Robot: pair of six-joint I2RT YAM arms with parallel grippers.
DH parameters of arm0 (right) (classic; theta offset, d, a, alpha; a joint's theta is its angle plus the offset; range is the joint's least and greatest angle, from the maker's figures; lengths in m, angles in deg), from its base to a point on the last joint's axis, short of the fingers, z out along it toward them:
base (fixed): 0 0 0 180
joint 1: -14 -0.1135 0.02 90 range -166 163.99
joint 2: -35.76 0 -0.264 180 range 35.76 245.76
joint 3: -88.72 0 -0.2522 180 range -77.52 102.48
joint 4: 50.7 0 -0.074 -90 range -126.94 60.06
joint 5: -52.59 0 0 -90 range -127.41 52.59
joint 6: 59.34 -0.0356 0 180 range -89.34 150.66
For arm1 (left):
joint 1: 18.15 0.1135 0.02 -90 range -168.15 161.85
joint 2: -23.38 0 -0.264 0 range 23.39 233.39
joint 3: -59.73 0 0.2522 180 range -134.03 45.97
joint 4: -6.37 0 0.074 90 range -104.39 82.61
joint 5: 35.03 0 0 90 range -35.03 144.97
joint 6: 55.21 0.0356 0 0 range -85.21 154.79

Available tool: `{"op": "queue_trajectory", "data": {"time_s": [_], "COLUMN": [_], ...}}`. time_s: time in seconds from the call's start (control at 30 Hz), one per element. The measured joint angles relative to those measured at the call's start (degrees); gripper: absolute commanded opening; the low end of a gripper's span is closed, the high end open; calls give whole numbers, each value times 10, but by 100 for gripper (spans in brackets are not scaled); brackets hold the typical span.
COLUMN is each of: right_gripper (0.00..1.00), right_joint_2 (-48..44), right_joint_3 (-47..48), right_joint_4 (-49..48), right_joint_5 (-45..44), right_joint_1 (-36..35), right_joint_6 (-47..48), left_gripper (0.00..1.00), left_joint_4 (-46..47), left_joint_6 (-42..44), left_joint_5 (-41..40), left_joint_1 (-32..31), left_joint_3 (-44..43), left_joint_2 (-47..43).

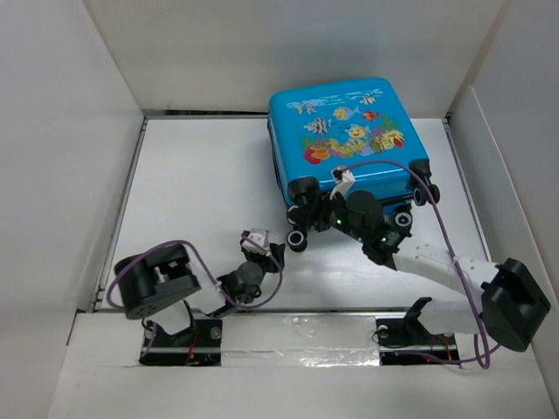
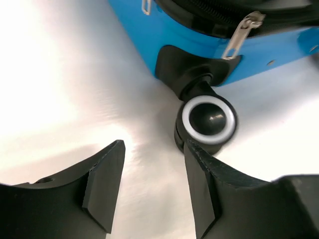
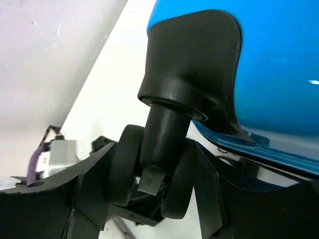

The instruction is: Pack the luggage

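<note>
We judge the packing nearly over: the luggage (image 1: 345,131) lies shut on the table (image 1: 201,192), towards its far right, fish print up; this looks like a final repositioning. The right gripper (image 3: 154,184) clasps the gripped caster (image 3: 177,186), a finger against either side of the twin black wheel, as far as we can see. The left gripper (image 2: 152,164) stands parted and empty, the free caster (image 2: 208,118) just past its fingertip. Next comes a left grip on the free caster, since a swivelling wheel may twist loose. The shell is glossy hard plastic; the casters are rounded and white-ringed; the zip pull (image 2: 239,35) is metal.
</note>
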Motion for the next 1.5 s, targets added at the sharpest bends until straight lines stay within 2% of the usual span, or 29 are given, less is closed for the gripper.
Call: {"op": "queue_trajectory", "data": {"time_s": [0.07,0.13,0.23,0.3,0.43,0.5,0.57,0.77,1.03,1.5], "right_gripper": [59,59,60,66,66,62,50,38,37,35], "right_joint_2": [27,46,50,50,50,50,50,51,65,76], "right_joint_3": [21,26,26,26,26,26,26,36,52,56], "right_joint_4": [1,-17,-29,-29,-33,-34,-33,-16,-7,-24], "right_joint_5": [13,17,17,16,18,19,19,19,28,43], "right_joint_1": [0,-2,-3,-3,-3,-3,-3,-3,-2,0], "right_joint_6": [-12,-30,-49,-55,-56,-56,-61,-65,-77,-102], "left_gripper": [48,48,47,47,47,47,47,49,51,51], "left_joint_4": [-8,-18,-19,-10,-4,-6,-8,-16,-21,-29], "left_joint_6": [-13,-27,-55,-62,-53,-49,-49,-67,-80,-1], "left_joint_5": [3,12,47,71,120,150,184,251,282,255], "left_joint_1": [0,10,42,53,59,71,93,150,149,130], "left_joint_3": [43,73,75,61,30,17,10,9,-14,-74], "left_joint_2": [-61,-132,-219,-240,-202,-169,-136,-55,-17,-15]}}
